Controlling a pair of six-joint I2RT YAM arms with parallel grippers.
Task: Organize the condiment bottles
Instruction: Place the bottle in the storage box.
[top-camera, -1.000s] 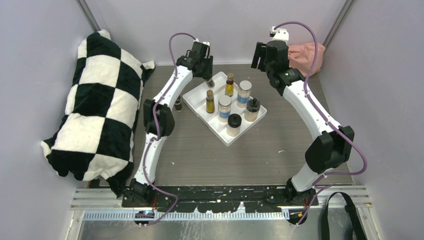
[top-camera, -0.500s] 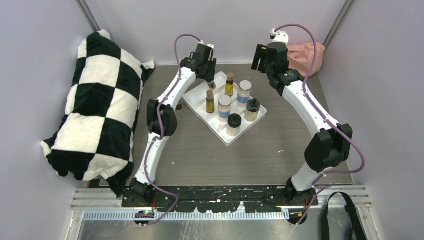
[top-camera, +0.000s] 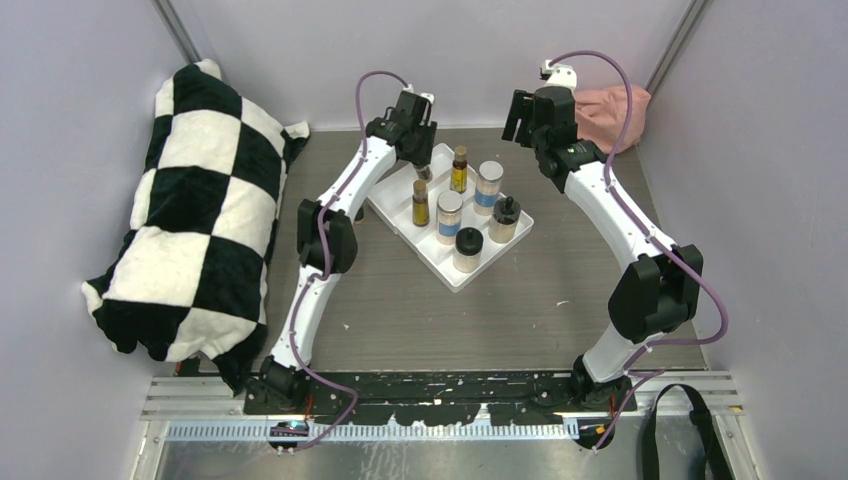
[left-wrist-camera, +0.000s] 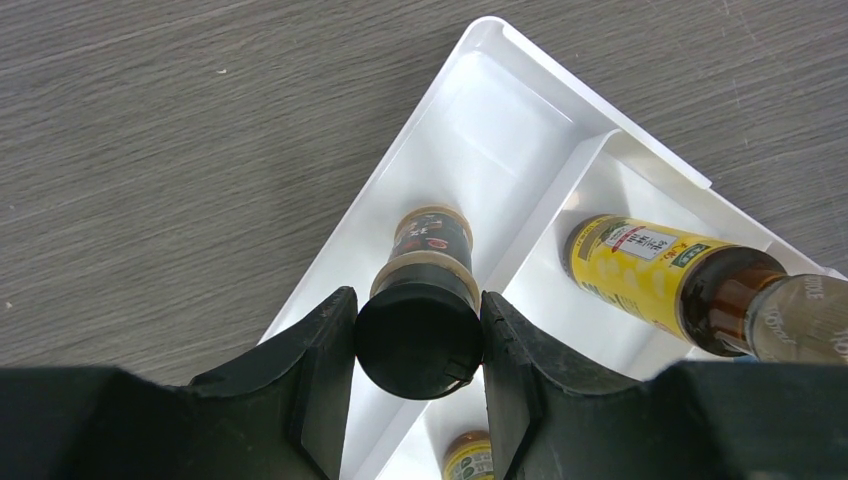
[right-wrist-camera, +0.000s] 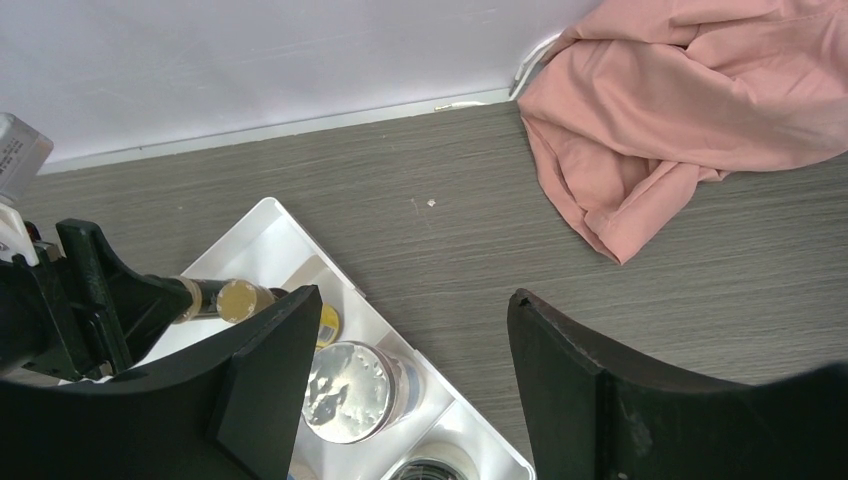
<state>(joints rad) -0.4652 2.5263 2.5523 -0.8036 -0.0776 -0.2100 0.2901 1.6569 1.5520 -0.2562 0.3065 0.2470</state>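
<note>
My left gripper (top-camera: 421, 168) (left-wrist-camera: 418, 345) is shut on a tiny dark black-capped bottle (left-wrist-camera: 420, 335) and holds it upright over the far-left compartment of the white tray (top-camera: 395, 205) (left-wrist-camera: 480, 130). In the tray stand two slim amber bottles (top-camera: 459, 168) (top-camera: 420, 201), two silver-lidded blue-labelled jars (top-camera: 489, 184) (top-camera: 449, 214) and two tan black-capped jars (top-camera: 467, 248) (top-camera: 504, 220). One amber bottle (left-wrist-camera: 660, 275) shows beside the held bottle. My right gripper (top-camera: 524, 115) (right-wrist-camera: 410, 310) is open and empty, above bare table beyond the tray's far right edge. The second tiny dark bottle is hidden behind the left arm.
A black-and-white checked pillow (top-camera: 195, 210) fills the table's left side. A pink cloth (top-camera: 610, 110) (right-wrist-camera: 690, 100) lies in the far right corner by the wall. Grey walls close in the back and both sides.
My left gripper has lowered the tiny dark bottle a little over the tray's far-left compartment. The right arm has barely moved.
</note>
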